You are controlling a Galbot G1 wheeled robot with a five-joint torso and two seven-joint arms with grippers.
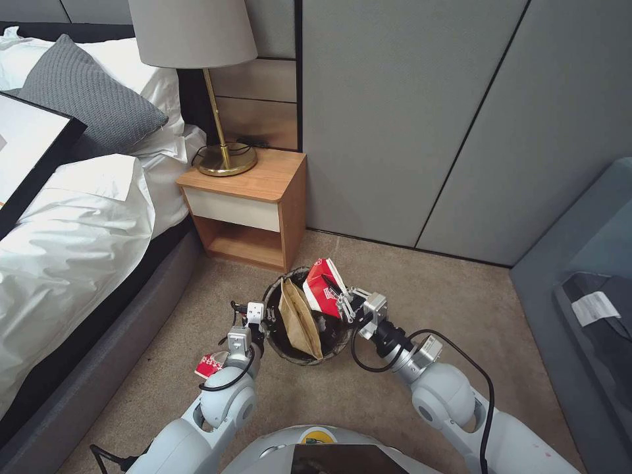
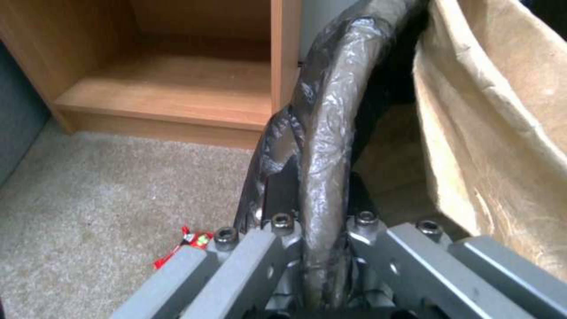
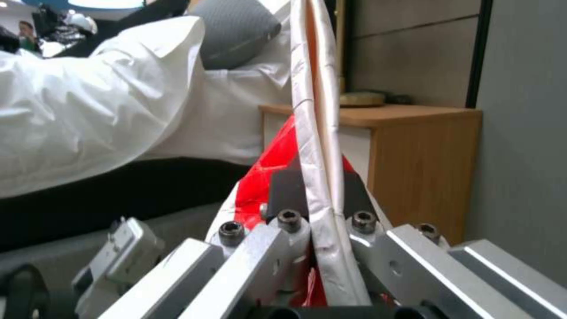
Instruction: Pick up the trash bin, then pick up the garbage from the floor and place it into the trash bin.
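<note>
The trash bin (image 1: 284,350), round with a dark bag liner over its rim, is in front of the nightstand. My left gripper (image 1: 264,322) is shut on its left rim; the left wrist view shows the lined rim (image 2: 322,146) pinched between the fingers. A flat brown paper bag (image 1: 299,320) stands inside the bin, also seen close up as paper bag (image 2: 490,133). My right gripper (image 1: 338,297) is shut on a flattened red and white piece of garbage (image 1: 321,284), held over the bin's right rim. That red and white piece (image 3: 316,133) stands upright between the jaws. A red snack wrapper (image 1: 210,364) lies on the floor (image 1: 421,289) by my left arm.
A wooden nightstand (image 1: 250,197) with a brass lamp (image 1: 224,158) stands just behind the bin. The bed (image 1: 72,250) and its grey frame run along the left. A grey sofa edge (image 1: 579,296) is at the right. Grey wall panels (image 1: 428,118) close the back.
</note>
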